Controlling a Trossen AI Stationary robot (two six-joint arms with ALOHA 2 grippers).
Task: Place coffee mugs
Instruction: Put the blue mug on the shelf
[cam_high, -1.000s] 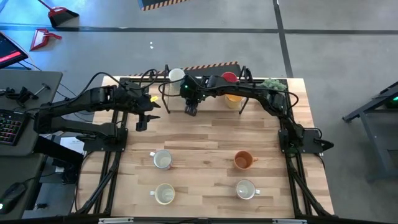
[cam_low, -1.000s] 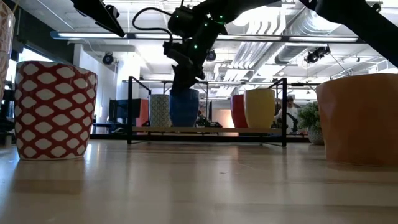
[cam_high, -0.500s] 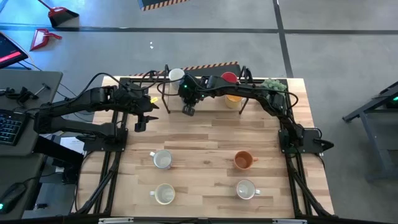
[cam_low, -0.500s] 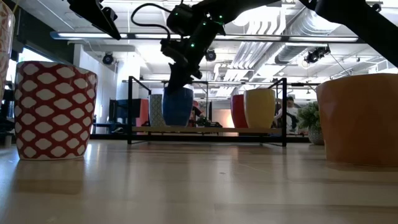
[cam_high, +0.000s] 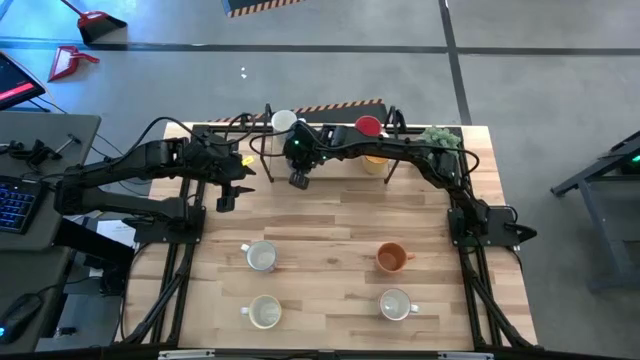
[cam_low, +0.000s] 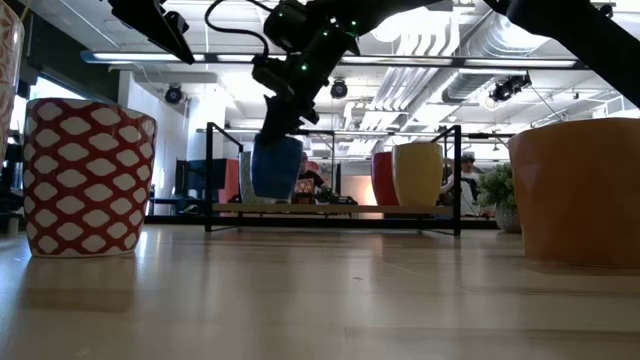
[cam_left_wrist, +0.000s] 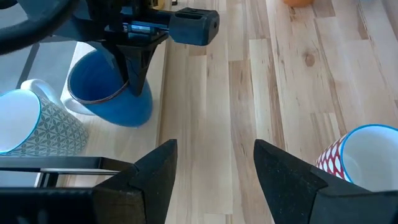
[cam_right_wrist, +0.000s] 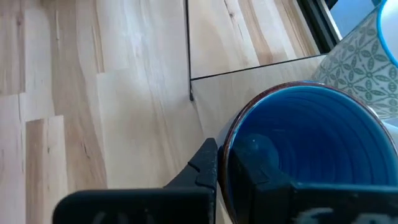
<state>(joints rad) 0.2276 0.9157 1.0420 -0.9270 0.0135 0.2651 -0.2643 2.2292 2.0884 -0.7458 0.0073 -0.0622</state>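
Note:
A blue mug (cam_low: 277, 166) hangs tilted just above the low rack (cam_low: 335, 208) at the table's far edge, with my right gripper (cam_high: 298, 180) shut on its rim. Beside it on the rack stands a grey-patterned mug (cam_left_wrist: 31, 124). A red mug (cam_low: 383, 178) and a yellow mug (cam_low: 417, 173) stand farther right on the rack. My left gripper (cam_left_wrist: 214, 177) waits open over the table's far left, its fingers pointing toward the blue mug (cam_left_wrist: 112, 93). Several more mugs, white (cam_high: 261, 257) and orange (cam_high: 392, 258), stand on the near half of the table. My right gripper pinches the blue mug's rim (cam_right_wrist: 227, 155), one finger (cam_right_wrist: 261, 177) inside the cup and one finger (cam_right_wrist: 205, 168) outside against the wall. The fingers come slanting down from the table's right. The mug hangs below them, tilted, its base a little above the rack's shelf.
A small green plant (cam_high: 437, 135) stands at the rack's right end. A red-and-white patterned mug (cam_low: 88, 175) and an orange mug (cam_low: 580, 190) stand close to the low camera. Bare wood lies between the rack and the near mugs (cam_high: 330, 215).
My right gripper has taken hold of the blue mug on the rack and drawn it toward the table's left. The mug now hangs tilted, its base slightly off the shelf where it stood upright a second ago.

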